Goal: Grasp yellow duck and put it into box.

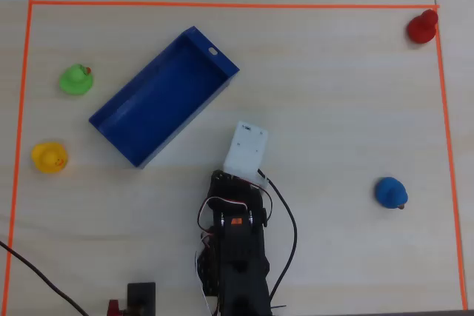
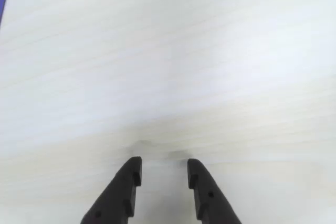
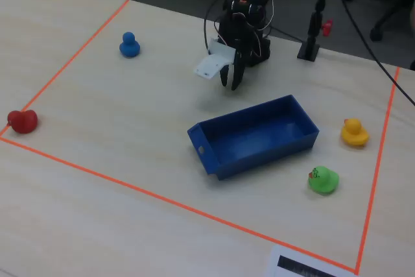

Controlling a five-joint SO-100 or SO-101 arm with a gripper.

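The yellow duck [image 1: 49, 158] sits at the left side of the table in the overhead view, and at the right [image 3: 354, 132] in the fixed view. The blue box [image 1: 118, 132] lies diagonally between it and the arm, empty; it also shows in the fixed view [image 3: 259, 156]. My gripper [image 2: 164, 172] is nearly closed and empty, its black fingers [image 2: 127, 184] over bare table. In the fixed view the gripper [image 3: 232, 81] hangs just beyond the box's far wall. In the overhead view the white wrist camera housing [image 1: 246, 147] covers it.
A green duck [image 1: 75, 79] sits near the box's left side, a blue duck [image 1: 390, 192] at the right, a red duck [image 1: 422, 27] in the far right corner. Orange tape [image 1: 222, 4] frames the work area. Cables trail by the arm base [image 1: 237, 257].
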